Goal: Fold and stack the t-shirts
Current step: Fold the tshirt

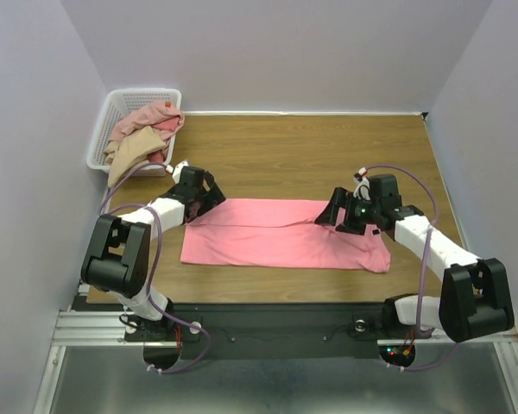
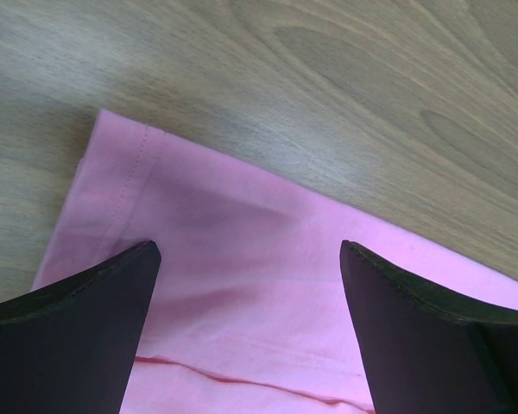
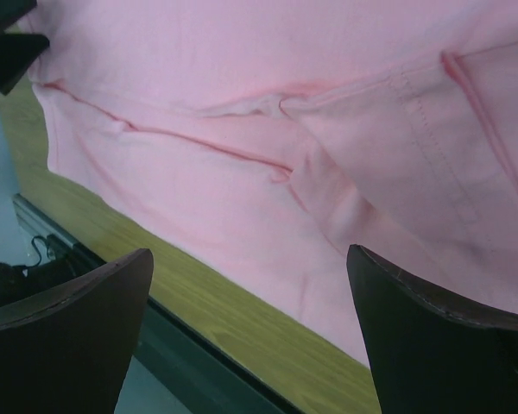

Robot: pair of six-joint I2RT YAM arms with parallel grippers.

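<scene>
Two tools are open wide and hold nothing. The left tool (image 2: pixel 248 247) hangs just over the left end of the bright salmon-pink cotton t-shirt (image 1: pixel 276 237), near that end's far corner. The right tool (image 3: pixel 249 252) hangs over the right end, where a sleeve seam and some creases show. The shirt lies flat as a long strip on the brown wooden tabletop (image 1: pixel 328 147), close to the middle of the near edge. Some soft dusty pink and tan t-shirts (image 1: pixel 142 134) sit piled in the white plastic lattice basket (image 1: pixel 99 148) at the far left corner.

I think the job now is to fold the long strip in half. To do it well, each tool should come down on its own end and pinch close to a corner. The cloth looks doubled over, so the pinch should catch every layer, not just the top one. Both ends should lift at the same height so nothing twists. The right end looks bumpy, so the edges there need care to line up. Cotton is floppy, so slow moves will work best.
</scene>
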